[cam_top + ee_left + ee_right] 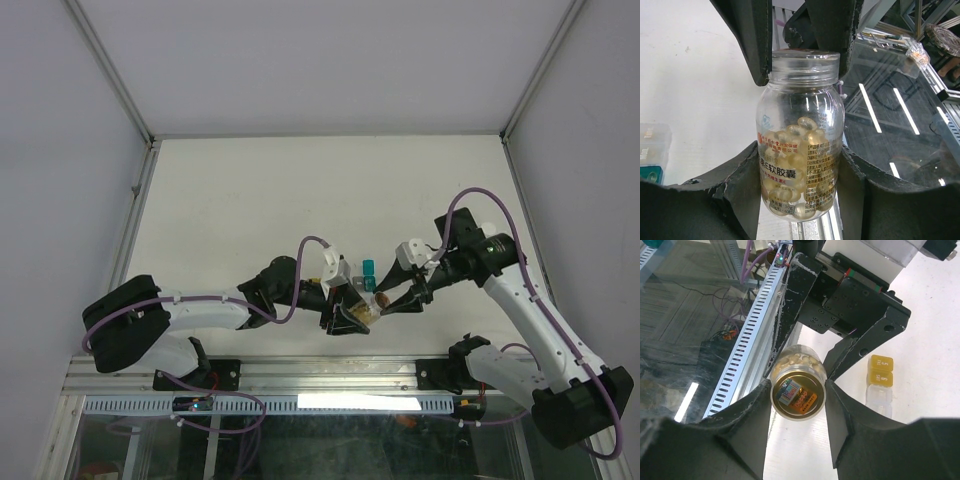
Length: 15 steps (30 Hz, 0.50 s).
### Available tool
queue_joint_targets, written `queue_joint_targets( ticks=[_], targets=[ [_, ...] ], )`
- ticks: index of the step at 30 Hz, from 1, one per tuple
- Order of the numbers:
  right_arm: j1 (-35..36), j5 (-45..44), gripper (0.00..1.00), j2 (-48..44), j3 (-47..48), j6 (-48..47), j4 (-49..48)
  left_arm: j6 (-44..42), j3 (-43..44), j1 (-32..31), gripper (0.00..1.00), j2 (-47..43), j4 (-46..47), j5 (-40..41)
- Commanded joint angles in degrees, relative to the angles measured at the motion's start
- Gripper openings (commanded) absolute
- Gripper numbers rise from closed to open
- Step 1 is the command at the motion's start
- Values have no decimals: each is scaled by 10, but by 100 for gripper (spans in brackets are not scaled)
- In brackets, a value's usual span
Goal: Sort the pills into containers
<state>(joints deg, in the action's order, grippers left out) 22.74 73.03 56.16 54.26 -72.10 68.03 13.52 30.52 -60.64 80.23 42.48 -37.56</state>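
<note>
From above, the clear bottle (368, 308) is mostly hidden between the meeting arms. The left end effector (800, 165) clamps its body, which holds golden pills (807, 125). The right end effector (798, 390) is closed around the cap (805, 62), over the bench (300, 190) near edge. Just beyond sit yellow containers (880, 363), a clear container (878, 396) and a teal container (369, 267).

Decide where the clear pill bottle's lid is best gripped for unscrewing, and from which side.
Grip the lid across its round side wall, coming end-on along the axis of the bottle. The left gripper clamps the body, so only the lid end sticks out free; the fingers of the right gripper flank it that way.
</note>
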Motion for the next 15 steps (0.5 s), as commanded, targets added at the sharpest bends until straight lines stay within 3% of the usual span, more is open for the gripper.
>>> queue_joint_targets(
  ticks=[1, 7, 12, 15],
  targets=[
    [4, 0, 41, -13, 1, 60, -36, -6, 12, 5, 0, -35, 48, 38],
    [4, -74, 33, -9, -5, 263, -139, -44, 18, -24, 0, -58, 46, 243],
    [1, -199, 32, 26, 10, 446, -218, -89, 67, -62, 0, -29, 20, 453],
    [-14, -216, 31, 57, 34, 476, -216, -93, 96, -73, 0, -7, -2, 530]
  ],
)
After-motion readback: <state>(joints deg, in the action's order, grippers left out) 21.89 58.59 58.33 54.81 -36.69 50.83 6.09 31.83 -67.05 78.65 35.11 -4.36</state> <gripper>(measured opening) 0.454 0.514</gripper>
